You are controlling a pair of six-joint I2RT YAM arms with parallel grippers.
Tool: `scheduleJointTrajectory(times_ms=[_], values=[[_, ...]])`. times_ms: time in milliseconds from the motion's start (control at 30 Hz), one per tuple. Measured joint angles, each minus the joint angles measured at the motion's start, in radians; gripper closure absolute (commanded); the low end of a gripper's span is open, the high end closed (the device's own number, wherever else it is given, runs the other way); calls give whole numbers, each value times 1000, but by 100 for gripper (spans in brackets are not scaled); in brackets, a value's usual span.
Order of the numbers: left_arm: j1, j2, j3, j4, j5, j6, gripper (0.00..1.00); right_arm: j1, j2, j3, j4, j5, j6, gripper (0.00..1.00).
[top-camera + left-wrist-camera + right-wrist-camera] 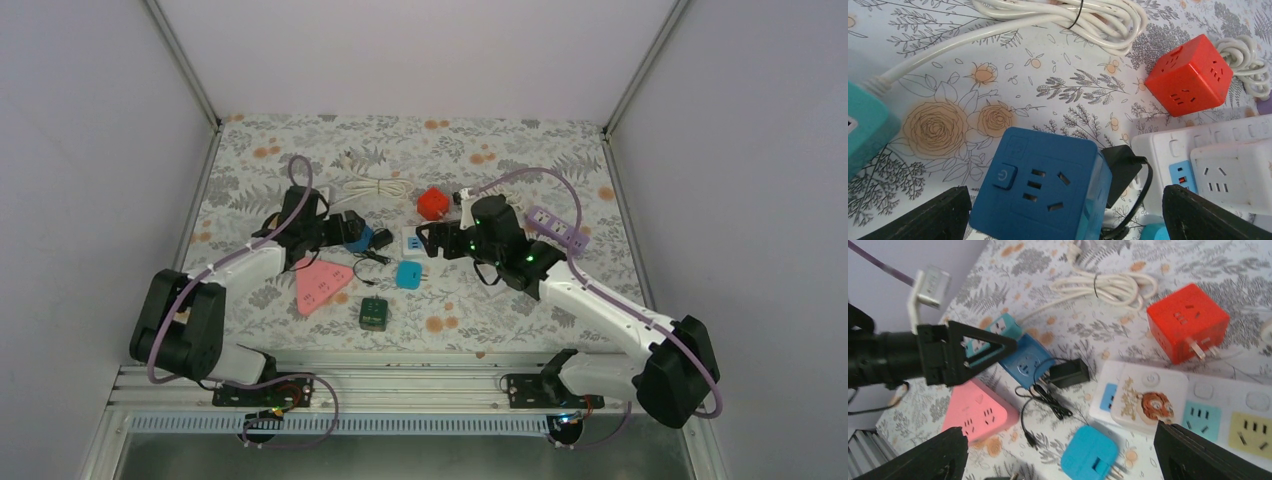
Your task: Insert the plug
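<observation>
Left wrist view: left hand (1065,210) spread wide, holding nothing, one finger on either side of the blue cube socket (1040,192). Black plug (1120,167) sits against the cube's right face; cannot tell whether its pins are seated. Right wrist view: right hand (1060,445) also wide and empty, over a light-blue adapter (1090,452), white power strip (1228,400) beside it. Red cube (1188,320) and coiled white cable (1108,287) lie farther back on the floral surface (1088,335).
</observation>
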Motion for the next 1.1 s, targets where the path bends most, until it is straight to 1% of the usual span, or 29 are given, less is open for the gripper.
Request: scheduleJointTrajectory(times_ms=[200, 333, 467, 533, 600, 700, 833, 933, 1100], values=[[5, 64, -8, 62, 34, 0, 5, 0, 32, -3, 105, 0, -14, 5], [18, 112, -8, 102, 73, -8, 11, 0, 70, -5, 154, 0, -24, 6], [38, 148, -15, 132, 127, -35, 20, 0, 99, -5, 178, -2, -29, 7], [40, 152, -17, 140, 148, -45, 19, 0, 107, -5, 185, -5, -30, 7], [40, 152, -18, 147, 161, -54, 15, -1, 111, -5, 190, -6, -32, 7], [40, 152, -18, 147, 164, -62, 14, -5, 111, -5, 192, -7, -32, 7], [38, 141, -20, 119, 127, -58, 14, -5, 111, -5, 194, -6, -32, 6], [21, 132, -14, 77, 66, -39, 14, -5, 111, -5, 193, -7, -32, 6], [-89, 132, 46, -19, -78, 10, 14, -5, 112, -5, 194, -6, -29, 6]])
